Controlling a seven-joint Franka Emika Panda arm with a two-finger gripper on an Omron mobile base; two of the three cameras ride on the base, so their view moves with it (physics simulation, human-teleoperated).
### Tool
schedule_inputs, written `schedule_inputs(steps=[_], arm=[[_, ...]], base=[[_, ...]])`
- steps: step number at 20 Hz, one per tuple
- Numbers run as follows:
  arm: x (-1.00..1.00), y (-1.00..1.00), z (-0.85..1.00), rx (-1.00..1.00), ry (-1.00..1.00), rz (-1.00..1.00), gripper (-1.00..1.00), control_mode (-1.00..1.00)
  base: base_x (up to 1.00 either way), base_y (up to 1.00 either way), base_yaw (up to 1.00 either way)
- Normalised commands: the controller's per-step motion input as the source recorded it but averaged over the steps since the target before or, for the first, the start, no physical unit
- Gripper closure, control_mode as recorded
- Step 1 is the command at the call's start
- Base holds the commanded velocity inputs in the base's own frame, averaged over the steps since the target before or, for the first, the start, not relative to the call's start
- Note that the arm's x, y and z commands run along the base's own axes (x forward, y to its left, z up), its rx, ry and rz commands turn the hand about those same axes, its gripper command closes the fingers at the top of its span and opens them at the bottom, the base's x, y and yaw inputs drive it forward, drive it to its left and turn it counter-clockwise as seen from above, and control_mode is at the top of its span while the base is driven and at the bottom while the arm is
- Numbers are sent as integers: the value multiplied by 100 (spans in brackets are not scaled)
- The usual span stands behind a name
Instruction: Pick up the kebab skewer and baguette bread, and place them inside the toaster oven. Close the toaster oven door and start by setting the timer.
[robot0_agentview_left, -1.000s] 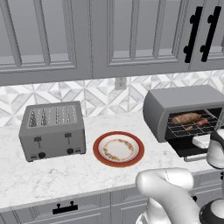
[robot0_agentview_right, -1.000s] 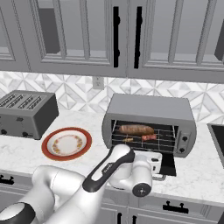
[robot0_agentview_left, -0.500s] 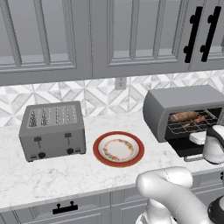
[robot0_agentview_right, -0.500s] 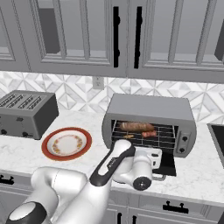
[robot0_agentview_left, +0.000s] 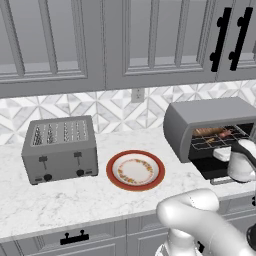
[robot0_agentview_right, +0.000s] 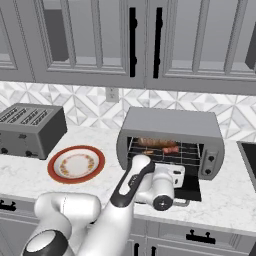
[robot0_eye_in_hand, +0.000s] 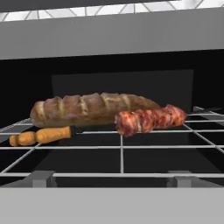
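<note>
On the marble counter (robot0_agentview_left: 75, 200) a red-rimmed plate (robot0_agentview_left: 135, 170) lies just left of the oven (robot0_agentview_right: 172, 132), with a grey four-slot toaster (robot0_agentview_left: 61, 149) farther left against the tiled wall (robot0_agentview_left: 115, 112); grey cabinets (robot0_agentview_right: 100, 40) with black handles hang above. The door (robot0_agentview_right: 187, 187) is dropped flat toward the counter edge, and the arm's white wrist sits over it, directly before the oven mouth. The arm rises from the base, bends at a rounded elbow and reaches forward, so that the hand faces straight into the cavity; the gripper (robot0_agentview_right: 175, 172) is hard to make out in the base views, and its jaws stand wide with nothing between them. In the hand view, the wire rack (robot0_eye_in_hand: 121, 153) spreads across the foreground, and on it lie both foods. The skewer (robot0_eye_in_hand: 109, 124) is nearer, lying across the opening, its orange handle end to the view's left and the reddish meat pieces to the right. The baguette (robot0_eye_in_hand: 87, 108) lies just behind it, parallel, its long axis also running side to side, touching or nearly touching the meat. Behind them is the dark back wall of the oven.
</note>
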Motion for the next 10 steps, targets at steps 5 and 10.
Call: schedule_inputs(steps=[5, 10], arm=[[23, 0, 0, 0, 0, 0, -100, -100], [20, 0, 0, 0, 0, 0, -100, -100]], base=[[0, 0, 0], [0, 0, 0]])
